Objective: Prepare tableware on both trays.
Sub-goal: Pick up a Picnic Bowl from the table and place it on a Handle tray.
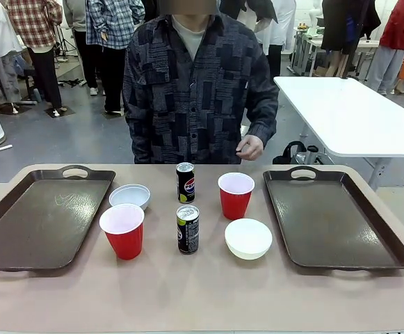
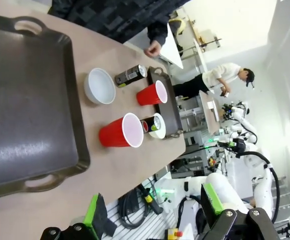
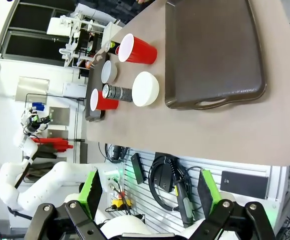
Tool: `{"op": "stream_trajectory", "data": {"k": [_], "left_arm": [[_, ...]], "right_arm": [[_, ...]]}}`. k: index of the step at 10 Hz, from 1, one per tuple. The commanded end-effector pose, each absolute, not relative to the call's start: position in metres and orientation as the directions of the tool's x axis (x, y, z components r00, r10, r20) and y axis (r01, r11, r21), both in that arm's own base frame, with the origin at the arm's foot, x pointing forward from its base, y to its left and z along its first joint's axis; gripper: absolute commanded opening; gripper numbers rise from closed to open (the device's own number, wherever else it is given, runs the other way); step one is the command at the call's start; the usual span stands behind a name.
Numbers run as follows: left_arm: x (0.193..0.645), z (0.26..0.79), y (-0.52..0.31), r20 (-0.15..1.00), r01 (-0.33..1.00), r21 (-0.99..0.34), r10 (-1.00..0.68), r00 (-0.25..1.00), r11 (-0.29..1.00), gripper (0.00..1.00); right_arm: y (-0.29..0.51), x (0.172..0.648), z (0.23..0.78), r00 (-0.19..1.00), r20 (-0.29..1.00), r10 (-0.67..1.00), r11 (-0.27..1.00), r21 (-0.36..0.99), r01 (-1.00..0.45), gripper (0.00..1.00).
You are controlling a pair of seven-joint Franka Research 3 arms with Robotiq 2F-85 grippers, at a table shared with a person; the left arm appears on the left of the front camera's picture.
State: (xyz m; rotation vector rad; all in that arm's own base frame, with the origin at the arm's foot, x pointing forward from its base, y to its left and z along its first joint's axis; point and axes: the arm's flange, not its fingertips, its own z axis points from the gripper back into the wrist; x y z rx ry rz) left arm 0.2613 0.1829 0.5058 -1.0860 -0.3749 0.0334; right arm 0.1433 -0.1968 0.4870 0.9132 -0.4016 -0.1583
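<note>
The left tray (image 1: 38, 223) and the right tray (image 1: 337, 223) lie flat on the beige tabletop (image 1: 202, 292), well apart; all the tableware stands upright on the tabletop between them; the near red cup (image 1: 122, 231) sits just beside the left tray's inner rim, with the far bowl (image 1: 129, 196) behind it; the far can (image 1: 186, 182) and the near can (image 1: 188, 229) line up in the middle; the far red cup (image 1: 236, 195) and the near bowl (image 1: 248, 238) stand nearer the right tray; the person's hand (image 1: 250, 147) hangs loosely curled beyond the far edge; the left gripper (image 2: 152, 207) holds nothing, its jaws spread wide; the right gripper (image 3: 149, 192) is the same, spread and gripping nothing
</note>
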Motion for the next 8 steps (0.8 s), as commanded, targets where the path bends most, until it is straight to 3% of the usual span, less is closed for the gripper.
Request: {"op": "stream_trajectory", "data": {"k": [1, 8], "left_arm": [[0.2626, 0.5047, 0.1858, 0.281, 0.145, -0.865, 0.224, 0.933, 0.48, 1.0], [0.2626, 0.5047, 0.1858, 0.281, 0.145, -0.865, 0.224, 0.933, 0.48, 1.0]], "right_arm": [[-0.197, 0.1421, 0.4893, 0.909, 0.29, -0.3, 0.598, 0.8, -0.057, 1.0], [-0.197, 0.1421, 0.4893, 0.909, 0.29, -0.3, 0.598, 0.8, -0.057, 1.0]]}}
